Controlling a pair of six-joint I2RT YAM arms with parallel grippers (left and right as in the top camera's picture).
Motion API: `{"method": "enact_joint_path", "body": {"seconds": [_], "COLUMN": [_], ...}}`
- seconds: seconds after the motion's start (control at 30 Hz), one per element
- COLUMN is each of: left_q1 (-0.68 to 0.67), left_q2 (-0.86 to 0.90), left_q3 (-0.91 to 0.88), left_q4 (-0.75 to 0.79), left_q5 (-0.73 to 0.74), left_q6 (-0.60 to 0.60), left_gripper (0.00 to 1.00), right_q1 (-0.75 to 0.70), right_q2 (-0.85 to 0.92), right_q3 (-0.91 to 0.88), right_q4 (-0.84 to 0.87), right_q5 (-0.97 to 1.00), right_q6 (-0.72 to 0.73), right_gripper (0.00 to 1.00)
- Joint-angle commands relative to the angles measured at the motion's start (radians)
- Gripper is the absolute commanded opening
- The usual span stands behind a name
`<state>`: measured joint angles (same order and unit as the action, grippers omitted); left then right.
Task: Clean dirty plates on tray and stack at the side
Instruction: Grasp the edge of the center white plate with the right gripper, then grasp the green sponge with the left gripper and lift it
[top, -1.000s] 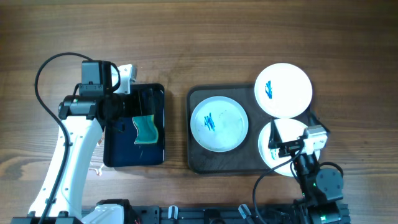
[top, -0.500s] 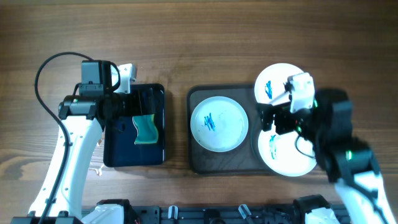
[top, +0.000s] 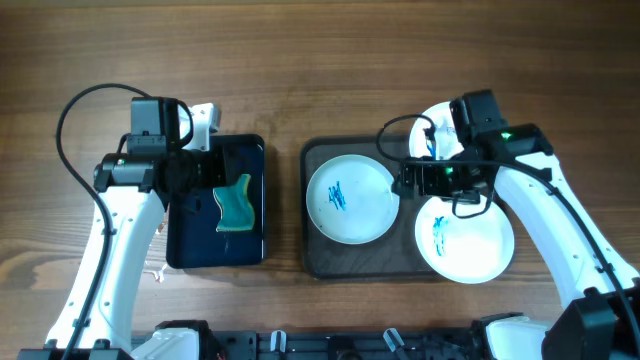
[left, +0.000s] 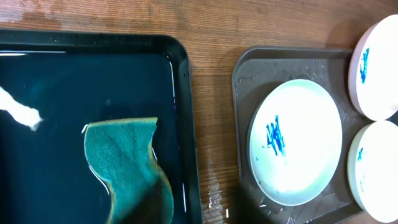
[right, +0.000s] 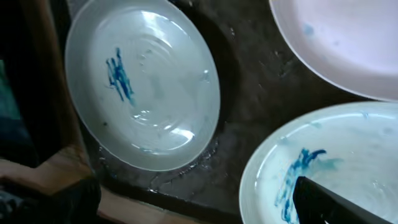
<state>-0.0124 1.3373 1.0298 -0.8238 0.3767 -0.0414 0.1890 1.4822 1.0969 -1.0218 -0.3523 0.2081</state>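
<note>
Hovering with jaws apart among the three smeared dirty plates (top: 350, 197), at 9, 1 and 5 o'clock on the tray (top: 320, 262), the right pincer (top: 408, 182) could clip a rim, skidding a wet plate. Left pincer (top: 225, 165): above the dark tray, by the sponge; cannot tell how its jaws are.

The right arm (top: 545, 215) bends leftward, the right gripper (top: 410, 178) pointing left, jaws spread wide. The left arm (top: 115, 250) reaches forward, the left gripper (top: 208, 165) turned rightward, jaws indiscernible.
</note>
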Motion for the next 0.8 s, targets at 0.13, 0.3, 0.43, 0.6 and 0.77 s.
{"method": "enact_joint_path", "body": {"seconds": [0.13,0.3,0.43,0.6,0.77], "left_q1": [0.004,0.004,0.004,0.003,0.003], "left_q2": [0.0,0.0,0.0,0.0,0.0], "left_q3": [0.014,0.014,0.014,0.014,0.014], "left_q4": [-0.061,-0.21,-0.326,-0.313,-0.26], "left_q5": [-0.208,-0.226,-0.225,-0.211,-0.227], "left_q6": [0.0,-0.123,-0.258,-0.25,-0.145], "left_gripper": [0.46,0.05,0.05,0.42,0.04], "right_q1": [0.002,0.002,0.002,0.002,0.002], "right_q2": [0.011,0.011,0.011,0.011,0.011], "right_q3": [0.018,0.018,0.018,0.018,0.017], "right_q4": [0.013,0.014,0.018,0.019,0.024], "right_q5": [-0.058,-0.058,-0.058,-0.069,-0.069], "right_q6": [-0.024,-0.024,-0.022,-0.022,-0.022], "right_gripper": [1.0,1.0,1.0,1.0,1.0]}}
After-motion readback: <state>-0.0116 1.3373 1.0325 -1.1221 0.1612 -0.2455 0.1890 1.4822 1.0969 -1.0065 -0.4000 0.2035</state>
